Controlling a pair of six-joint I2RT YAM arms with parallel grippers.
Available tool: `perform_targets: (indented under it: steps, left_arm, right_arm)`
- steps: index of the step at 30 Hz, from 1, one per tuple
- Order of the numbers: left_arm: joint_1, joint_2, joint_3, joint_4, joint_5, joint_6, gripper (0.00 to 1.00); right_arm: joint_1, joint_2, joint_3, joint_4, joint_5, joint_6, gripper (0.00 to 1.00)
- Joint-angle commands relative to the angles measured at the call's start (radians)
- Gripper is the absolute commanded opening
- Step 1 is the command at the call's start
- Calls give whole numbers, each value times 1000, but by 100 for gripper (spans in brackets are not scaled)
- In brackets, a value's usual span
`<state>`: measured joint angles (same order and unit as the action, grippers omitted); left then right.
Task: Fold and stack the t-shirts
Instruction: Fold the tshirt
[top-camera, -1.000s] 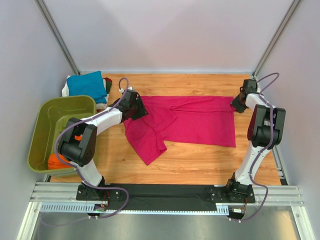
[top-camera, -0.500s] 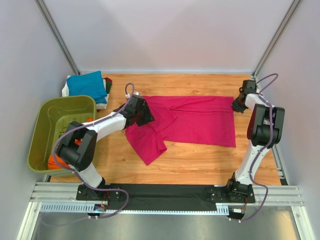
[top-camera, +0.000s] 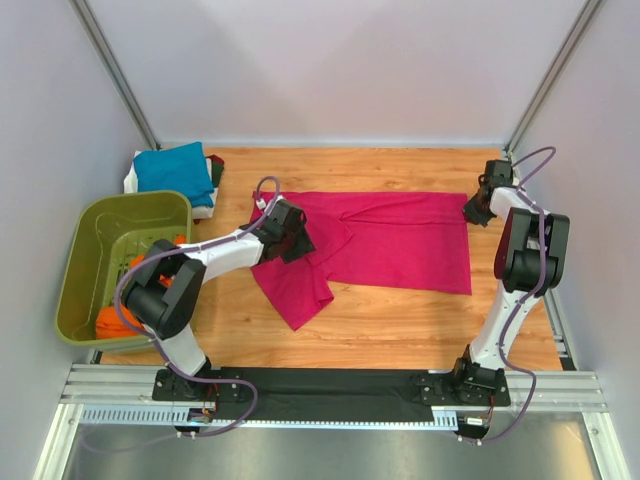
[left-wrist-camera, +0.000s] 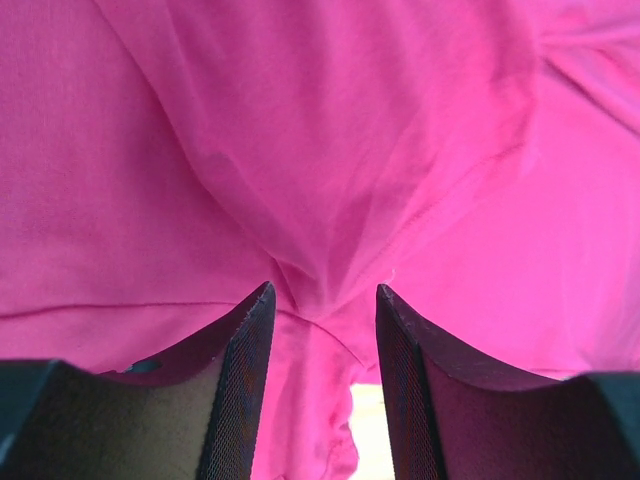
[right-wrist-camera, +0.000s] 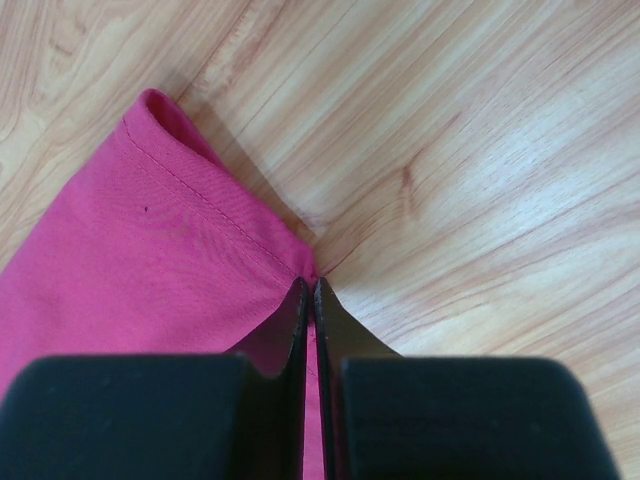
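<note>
Magenta t-shirt (top-camera: 400, 240): soft cloth, spread across woodgrain tabletop (top-camera: 400, 320), left side rumpled. My right gripper (right-wrist-camera: 309, 290) clenched on its stitched far-right hem corner; my left gripper (left-wrist-camera: 322, 300) parted over bunched folds.

The magenta-pink t-shirt (top-camera: 400, 240) was plain, as was the teal-blue t-shirt (top-camera: 175, 165) at the far left corner; the basket (top-camera: 100, 225) was olive-green, the table (top-camera: 400, 320) light wood-grain.

Overhead — wrist close-ups sharing magenta t-shirt (top-camera: 400, 240)
</note>
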<state>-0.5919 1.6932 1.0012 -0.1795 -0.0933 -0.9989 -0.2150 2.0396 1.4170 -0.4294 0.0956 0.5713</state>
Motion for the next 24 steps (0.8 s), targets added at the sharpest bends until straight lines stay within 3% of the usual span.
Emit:
perform_targets:
  steps: [1,10,16,22,24]
  left_arm:
    - [-5,34,-3,31,-11,-49,52]
    - [-8,100,11,75,-13,-78,49]
    - [-6,74,30,77,-54,-47,13]
    - [-6,-24,45,15,-121,9,0]
    - [-6,-52,47,-5,-135,31,0]
  right_arm:
    - [0,-27,28,-14,6,-21,0]
    - [-1,-13,34,-19,-5,-24,0]
    - [-1,-24,48,-37,15,-36,0]
    - [-1,-36,65,-46,21,-45,0]
    - [-1,-44,65,-46,16,-45,0]
